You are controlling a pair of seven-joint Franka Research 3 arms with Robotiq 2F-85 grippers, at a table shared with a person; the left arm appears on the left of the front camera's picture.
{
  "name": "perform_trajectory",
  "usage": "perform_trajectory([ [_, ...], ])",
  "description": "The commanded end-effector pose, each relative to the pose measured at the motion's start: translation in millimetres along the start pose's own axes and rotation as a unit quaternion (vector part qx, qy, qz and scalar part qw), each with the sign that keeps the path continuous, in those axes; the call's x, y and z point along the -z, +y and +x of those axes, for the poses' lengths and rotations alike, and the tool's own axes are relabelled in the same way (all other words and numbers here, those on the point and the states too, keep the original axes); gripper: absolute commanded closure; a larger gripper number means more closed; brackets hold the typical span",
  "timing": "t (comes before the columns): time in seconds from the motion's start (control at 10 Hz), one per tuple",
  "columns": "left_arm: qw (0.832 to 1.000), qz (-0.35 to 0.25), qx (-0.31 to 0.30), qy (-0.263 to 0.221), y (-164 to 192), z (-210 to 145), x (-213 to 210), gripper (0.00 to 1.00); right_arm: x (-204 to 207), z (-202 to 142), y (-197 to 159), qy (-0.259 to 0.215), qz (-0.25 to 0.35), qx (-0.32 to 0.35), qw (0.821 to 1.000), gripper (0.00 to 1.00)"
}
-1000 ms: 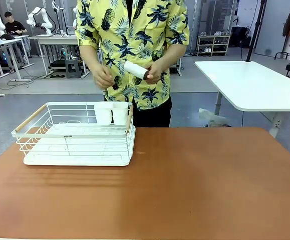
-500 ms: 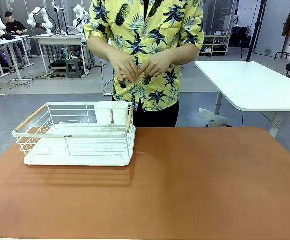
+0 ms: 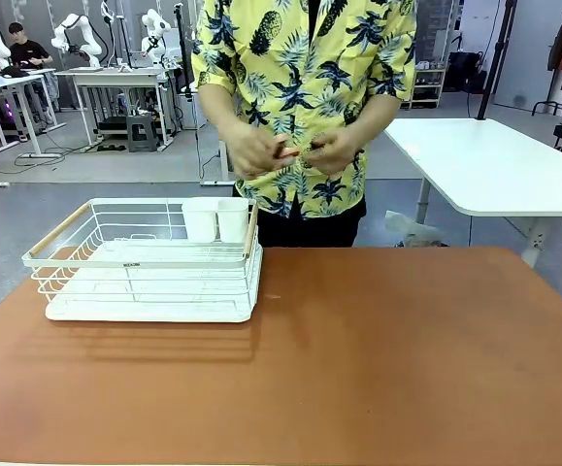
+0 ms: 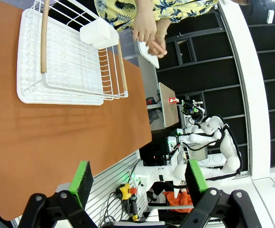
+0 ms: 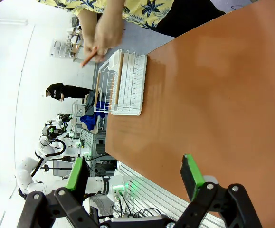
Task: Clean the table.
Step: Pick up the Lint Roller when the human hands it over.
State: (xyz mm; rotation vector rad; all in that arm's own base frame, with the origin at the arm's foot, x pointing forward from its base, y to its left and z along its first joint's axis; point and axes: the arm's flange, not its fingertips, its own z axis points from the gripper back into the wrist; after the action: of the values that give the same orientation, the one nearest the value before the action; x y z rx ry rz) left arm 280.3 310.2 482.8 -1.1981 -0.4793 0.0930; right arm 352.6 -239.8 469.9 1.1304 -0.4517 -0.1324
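Table (image 3: 407, 359): reddish-brown top spanning the foreground, between robot and person.
Person: at the far edge, hands (image 3: 261, 150) meeting over a small orange item (image 3: 287, 152).
Rack (image 3: 140, 258): white wire, on the table's far-left part.
Left gripper (image 4: 138, 178): fingers spread wide.
Right gripper (image 5: 133, 175): likewise spread, above the tabletop.

You face a smooth, matt reddish-brown table top (image 4: 56, 142) ahead of your left gripper (image 4: 138, 178). Beyond it, the white coated-wire dish rack (image 4: 111, 76) has a bare wooden handle (image 4: 43, 38) and a smooth plastic tray (image 4: 24, 71).
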Motion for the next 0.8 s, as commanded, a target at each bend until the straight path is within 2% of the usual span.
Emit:
perform_trajectory([
  [0.0,1.000,-0.007,0.008,0.002,0.8,-3.7,-1.9,0.00,-1.3,0.9,2.7,-0.003,0.007,-0.005,1.000,0.00],
  [0.7,1.000,-0.007,0.008,0.002,0.8,-3.7,-1.9,0.00,-1.3,0.9,2.7,-0.003,0.007,-0.005,1.000,0.00],
])
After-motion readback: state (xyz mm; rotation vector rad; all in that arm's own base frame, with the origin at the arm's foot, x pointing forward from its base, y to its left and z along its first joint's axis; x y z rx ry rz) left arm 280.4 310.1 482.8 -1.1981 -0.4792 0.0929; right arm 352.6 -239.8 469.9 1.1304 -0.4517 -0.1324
